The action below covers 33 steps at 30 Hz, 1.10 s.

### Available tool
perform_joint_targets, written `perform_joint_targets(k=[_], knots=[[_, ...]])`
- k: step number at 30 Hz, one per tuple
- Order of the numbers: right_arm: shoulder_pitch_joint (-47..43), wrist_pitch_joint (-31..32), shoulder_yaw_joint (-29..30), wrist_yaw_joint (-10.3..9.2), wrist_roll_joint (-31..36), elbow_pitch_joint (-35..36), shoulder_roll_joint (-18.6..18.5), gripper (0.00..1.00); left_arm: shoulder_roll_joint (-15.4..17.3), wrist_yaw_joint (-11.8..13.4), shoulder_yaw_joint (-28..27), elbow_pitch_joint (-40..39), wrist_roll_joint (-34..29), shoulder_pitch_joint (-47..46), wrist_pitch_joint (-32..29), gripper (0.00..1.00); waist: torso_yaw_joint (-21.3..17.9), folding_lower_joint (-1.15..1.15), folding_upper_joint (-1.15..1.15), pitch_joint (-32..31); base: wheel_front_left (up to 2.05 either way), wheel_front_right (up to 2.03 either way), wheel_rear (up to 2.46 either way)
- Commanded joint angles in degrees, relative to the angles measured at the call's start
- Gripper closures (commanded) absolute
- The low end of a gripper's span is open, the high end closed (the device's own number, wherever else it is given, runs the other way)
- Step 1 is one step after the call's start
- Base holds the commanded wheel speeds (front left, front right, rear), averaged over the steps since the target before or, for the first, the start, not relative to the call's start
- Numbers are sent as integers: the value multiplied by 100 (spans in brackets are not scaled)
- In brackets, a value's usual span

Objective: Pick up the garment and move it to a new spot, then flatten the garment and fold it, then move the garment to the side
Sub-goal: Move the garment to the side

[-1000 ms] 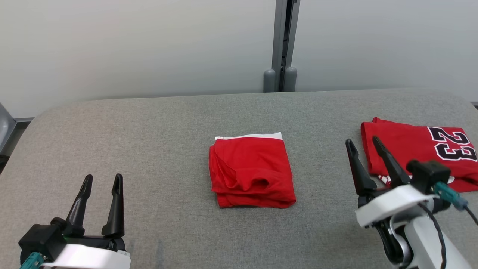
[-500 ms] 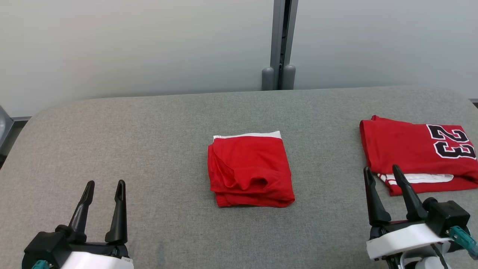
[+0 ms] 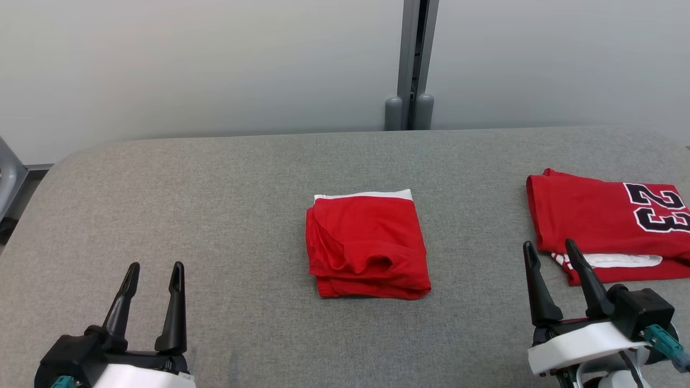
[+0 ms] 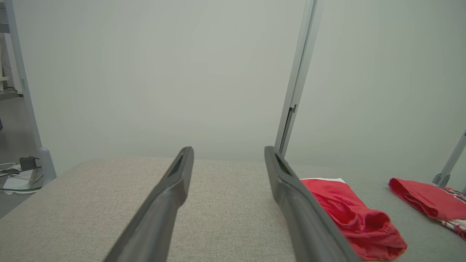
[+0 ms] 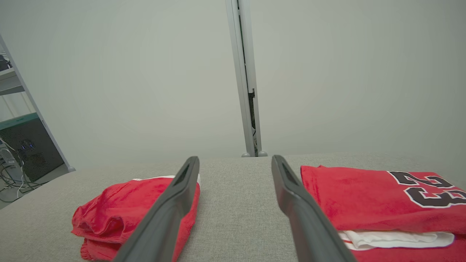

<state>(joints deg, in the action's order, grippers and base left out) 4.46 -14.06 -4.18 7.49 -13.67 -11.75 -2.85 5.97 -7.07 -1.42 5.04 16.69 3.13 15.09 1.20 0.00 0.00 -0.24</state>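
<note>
currently left gripper (image 3: 155, 265) and right gripper (image 3: 549, 244) hang empty, fingers apart, over the grey table (image 3: 215, 188), folded red garment (image 3: 368, 245) lying mid-table between them, numbered red jersey (image 3: 598, 221) just beside the right gripper.

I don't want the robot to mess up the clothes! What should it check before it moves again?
1. Left gripper open and holding nothing: ok.
2. Right gripper open and holding nothing: ok.
3. Red jersey with a black number 23 folded and lying at the right side of the grey fabric table: ok.
4. Plain red folded garment with a white edge lying in the middle of the table, apart from both grippers: ok.
5. Right gripper clear of the jersey: ok. In the head view one fingertip overlaps the jersey's near edge, but the gripper is well above it.
</note>
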Motion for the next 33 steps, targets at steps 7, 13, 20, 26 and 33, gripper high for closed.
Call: perform_joint_targets(k=[7,13,20,26,33], knots=[[76,52,41,1,43,-100,-17,0,-23,-37,-18,13,-62,-24,4,0,41,0,0,-14,0,0,0],[430,121,-123,1,-21,-372,-18,0,-5,-36,40,-12,-50,-86,3,0,244,0,0,74,0,0,0],[1439,1337,-327,1,-117,-1608,-29,0,75,-43,106,106,69,-222,4,0,727,0,0,267,0,0,0],[2086,1839,-246,1,-370,-2473,-104,0,127,-45,164,131,153,-308,3,0,1026,0,0,369,0,0,0],[2912,2671,-338,1,-759,-3659,-282,0,200,-45,267,174,269,-453,3,0,1365,0,0,604,0,0,0]])
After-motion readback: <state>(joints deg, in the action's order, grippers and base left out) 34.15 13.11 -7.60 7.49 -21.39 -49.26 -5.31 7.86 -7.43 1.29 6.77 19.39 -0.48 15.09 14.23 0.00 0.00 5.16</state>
